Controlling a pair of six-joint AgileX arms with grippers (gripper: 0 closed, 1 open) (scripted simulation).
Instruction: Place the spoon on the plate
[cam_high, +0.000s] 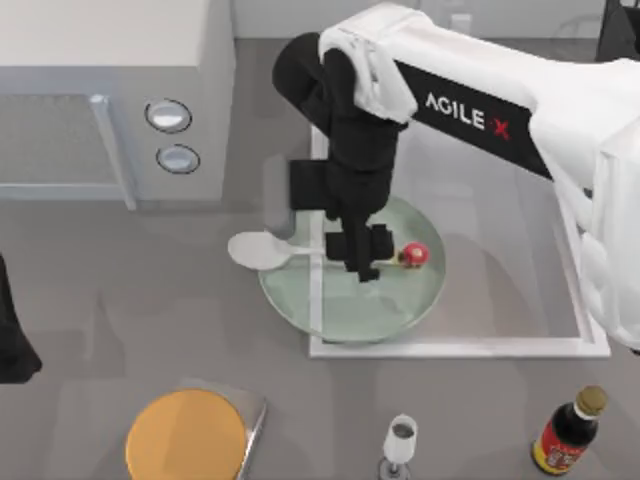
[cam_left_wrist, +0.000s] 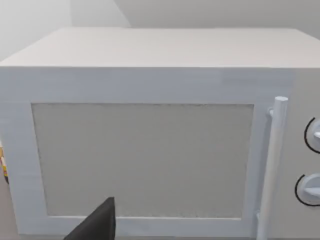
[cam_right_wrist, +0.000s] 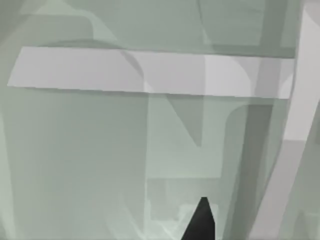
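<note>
Right end effector poised over the plate, black fingers straddling the handle of the spoon and apparently pinching it, though the wrist housing masks the contact itself. Spoon lying across the plate's upper portion: red-and-yellow knob inside the rim, oval bowl jutting past the plate's left edge over the bare table. Plate itself overlapping the left rail of a white frame set on a clear sheet. Judged close to done, with release the remaining step. Risk from here: with the bowl overhanging the rim, a let-go could tip the spoon off the plate toward the table; a slick glassy surface would help it slide. Possible too: fingers dragging the thin handle sideways on withdrawal. Left end effector parked left of the plate at the picture's edge, cut off, fingers impossible to judge; left wrist view facing a white microwave. Hard to read: right wrist view, pale green glass and a white bar with one dark fingertip. Below the plate, an orange disc, a small glass and a sauce bottle, well apart.
</note>
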